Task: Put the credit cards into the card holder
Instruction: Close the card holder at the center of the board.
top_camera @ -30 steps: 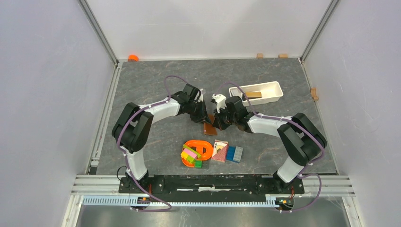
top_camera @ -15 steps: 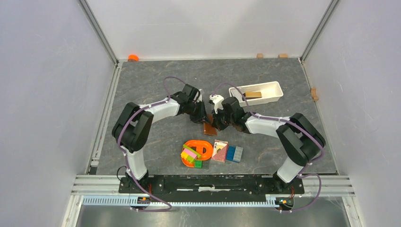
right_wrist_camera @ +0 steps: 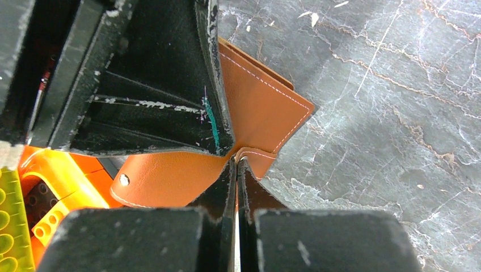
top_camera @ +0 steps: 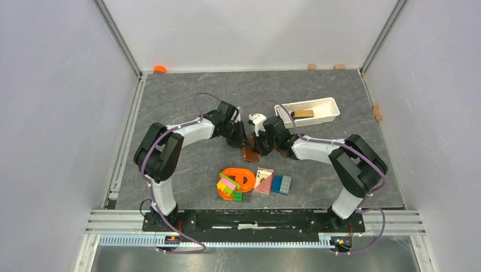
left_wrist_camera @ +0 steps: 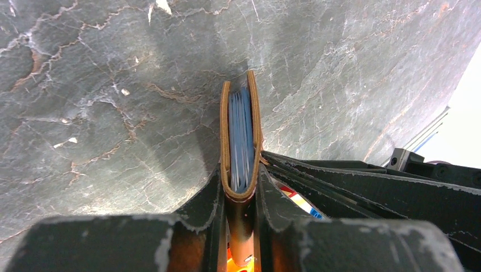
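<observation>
The brown card holder (top_camera: 250, 153) is held on edge between both grippers at mid table. In the left wrist view my left gripper (left_wrist_camera: 240, 178) is shut on the card holder (left_wrist_camera: 224, 136). The bluish credit cards (left_wrist_camera: 240, 133) show edge-on inside its fold. In the right wrist view my right gripper (right_wrist_camera: 236, 162) is shut on the edge of the card holder's (right_wrist_camera: 261, 107) orange-brown flap, beside a small snap (right_wrist_camera: 123, 180). The left gripper's fingers (right_wrist_camera: 164, 73) clamp the holder just above. From the top, the left gripper (top_camera: 241, 139) and right gripper (top_camera: 259, 145) nearly touch.
A white tray (top_camera: 328, 104) with a brown object (top_camera: 303, 113) stands at the back right. An orange toy with coloured blocks (top_camera: 233, 182), a red card pack (top_camera: 264, 180) and blue blocks (top_camera: 281, 184) lie near the front. An orange cap (top_camera: 160, 69) lies at the back left.
The right arm has shifted slightly left, closer against the left gripper. The card holder stays held between both grippers.
</observation>
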Controlling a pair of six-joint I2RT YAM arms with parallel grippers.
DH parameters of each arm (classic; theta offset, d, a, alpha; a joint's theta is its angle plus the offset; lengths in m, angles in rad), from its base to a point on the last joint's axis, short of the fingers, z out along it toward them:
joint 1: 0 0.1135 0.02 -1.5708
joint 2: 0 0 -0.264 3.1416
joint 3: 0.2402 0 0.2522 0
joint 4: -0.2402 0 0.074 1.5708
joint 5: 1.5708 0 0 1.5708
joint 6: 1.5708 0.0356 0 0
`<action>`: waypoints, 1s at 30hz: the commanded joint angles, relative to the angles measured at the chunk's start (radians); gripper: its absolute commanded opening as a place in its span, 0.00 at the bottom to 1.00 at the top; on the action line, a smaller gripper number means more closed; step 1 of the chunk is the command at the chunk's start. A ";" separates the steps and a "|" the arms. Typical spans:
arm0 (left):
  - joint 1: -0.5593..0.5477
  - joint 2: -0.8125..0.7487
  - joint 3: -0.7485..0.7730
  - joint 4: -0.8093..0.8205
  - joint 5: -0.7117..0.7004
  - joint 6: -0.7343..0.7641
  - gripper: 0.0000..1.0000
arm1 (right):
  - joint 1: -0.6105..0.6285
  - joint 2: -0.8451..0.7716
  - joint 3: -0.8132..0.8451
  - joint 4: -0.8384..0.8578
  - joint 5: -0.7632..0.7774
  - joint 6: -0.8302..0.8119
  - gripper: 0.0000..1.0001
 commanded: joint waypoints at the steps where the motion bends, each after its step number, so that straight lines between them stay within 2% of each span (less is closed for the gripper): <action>1: -0.035 0.046 -0.022 0.108 -0.028 -0.009 0.02 | 0.099 0.061 0.046 0.077 -0.190 0.055 0.00; 20: -0.046 0.011 -0.104 0.199 -0.081 -0.080 0.02 | 0.180 0.130 0.153 0.036 -0.253 0.043 0.00; 30: -0.046 0.003 -0.160 0.268 -0.090 -0.137 0.02 | 0.218 0.126 0.149 0.047 -0.257 0.047 0.00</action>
